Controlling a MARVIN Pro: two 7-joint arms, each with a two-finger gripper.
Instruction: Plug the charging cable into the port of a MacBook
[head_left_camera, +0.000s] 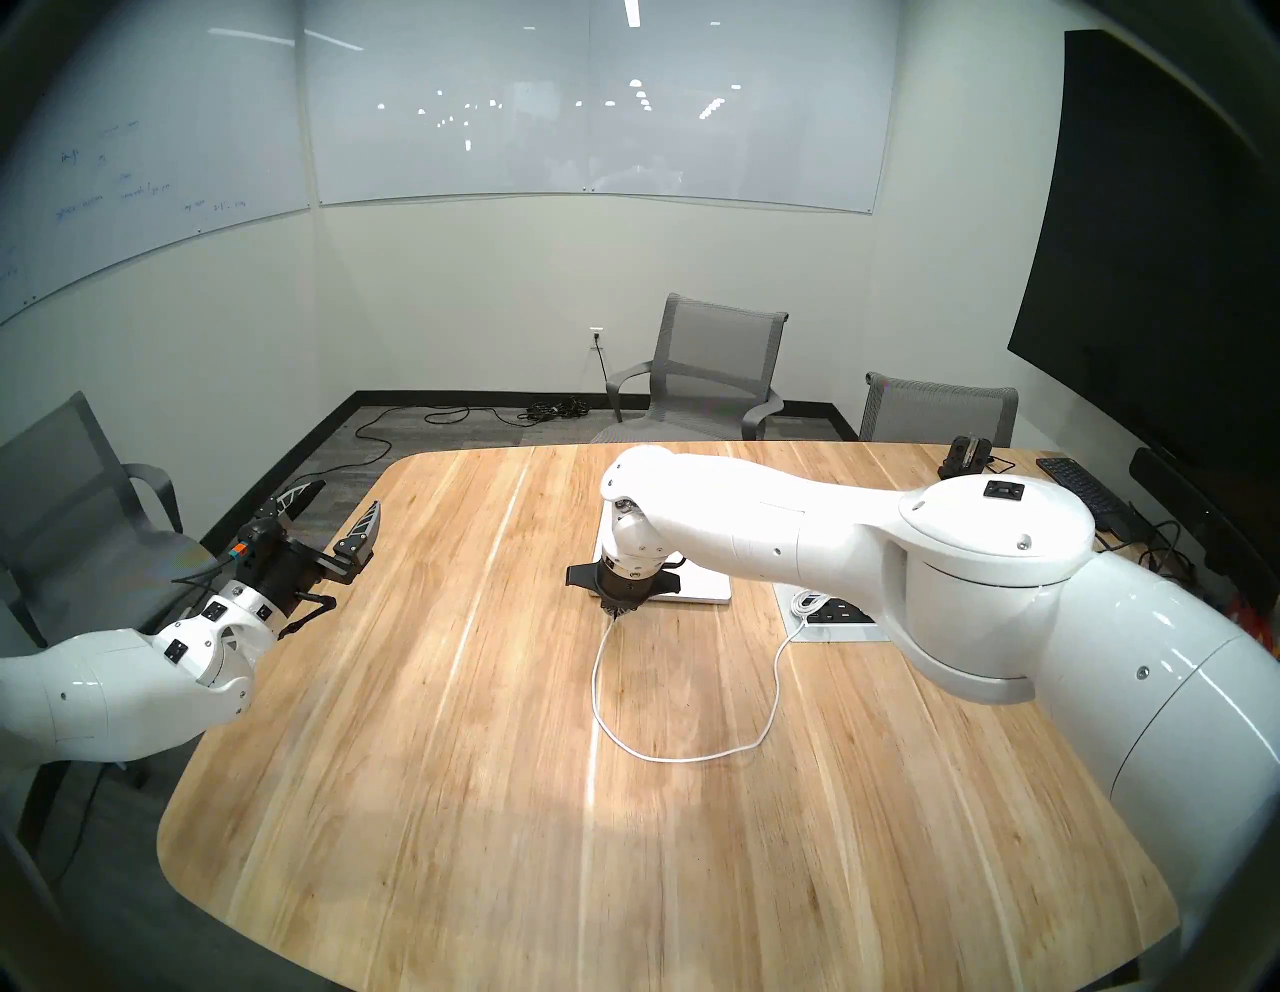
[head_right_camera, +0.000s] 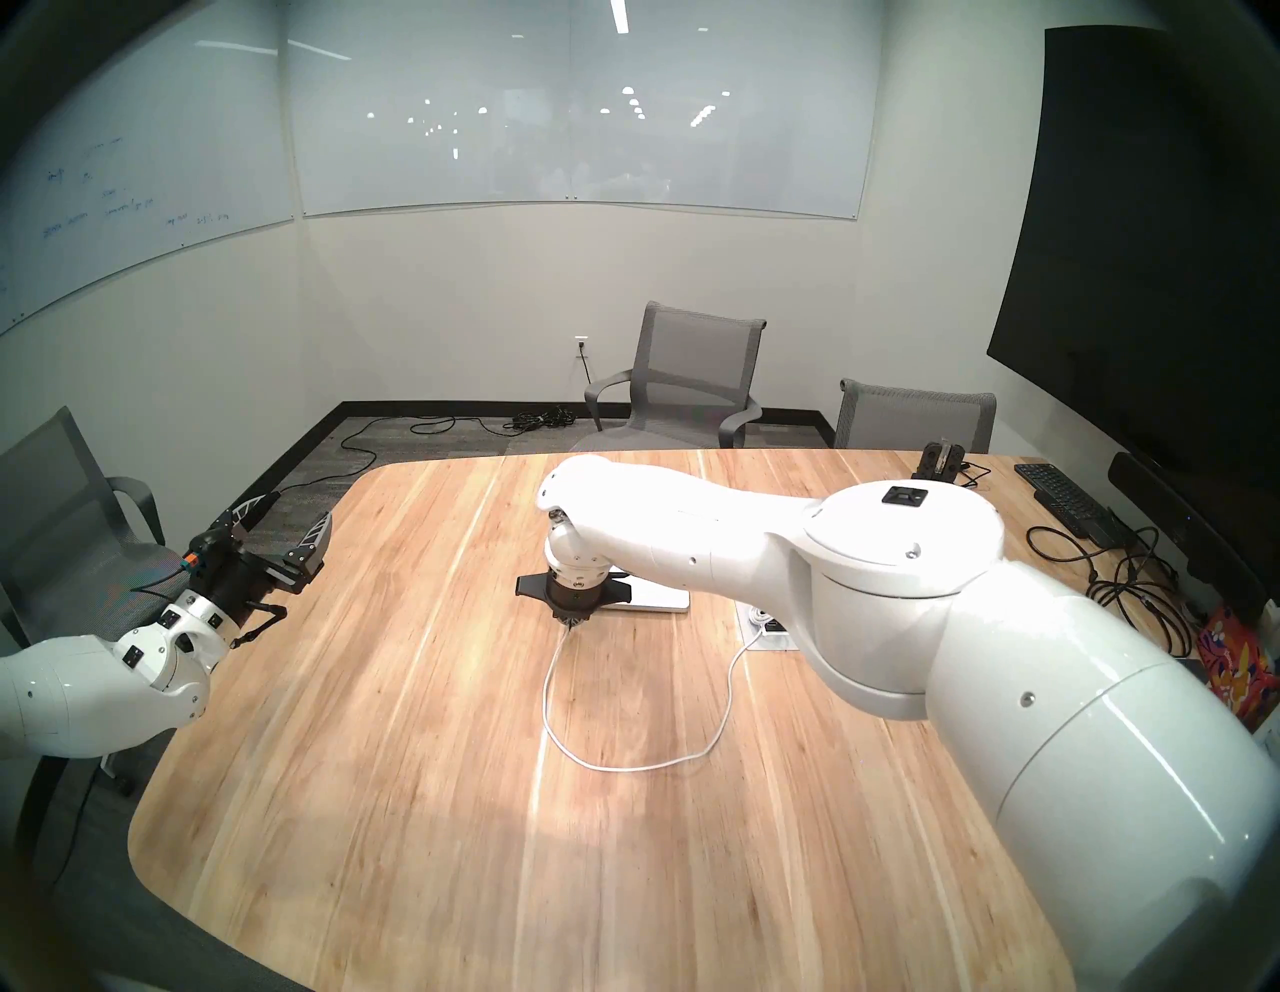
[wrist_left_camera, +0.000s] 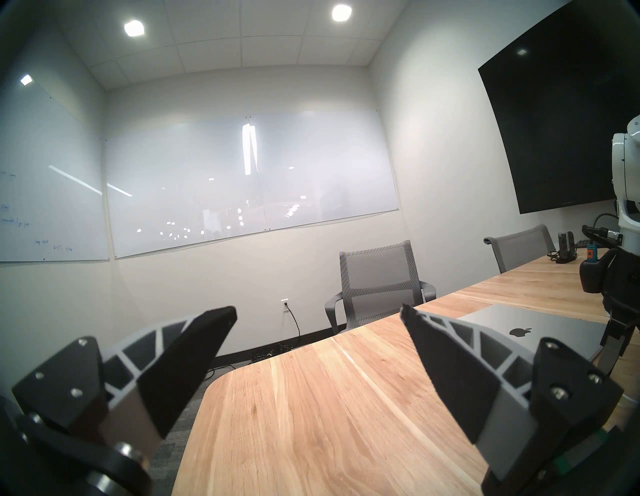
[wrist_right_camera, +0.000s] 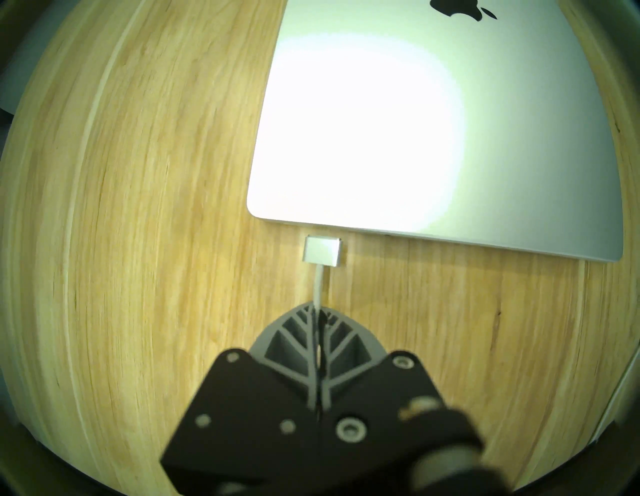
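The silver MacBook (wrist_right_camera: 398, 121) lies shut on the wooden table, apple logo up; it also shows as the MacBook (wrist_left_camera: 540, 324) and the MacBook (head_left_camera: 696, 589). My right gripper (wrist_right_camera: 317, 308) points down just in front of its near edge, shut on the white charging cable (wrist_right_camera: 318, 284) a short way behind the flat silver-white connector (wrist_right_camera: 322, 251). The connector sits a small gap short of the laptop's side edge, near the left corner. The port is too small to make out. The cable (head_left_camera: 658, 755) loops back over the table. My left gripper (head_left_camera: 332, 512) hangs open at the table's left edge.
A power socket panel (head_left_camera: 834, 616) is set into the table at right, the cable running into it. A black keyboard (head_left_camera: 1084, 488) and a small black stand (head_left_camera: 966, 457) sit at the far right. Grey chairs (head_left_camera: 706, 367) ring the table. A dark screen hangs on the right wall.
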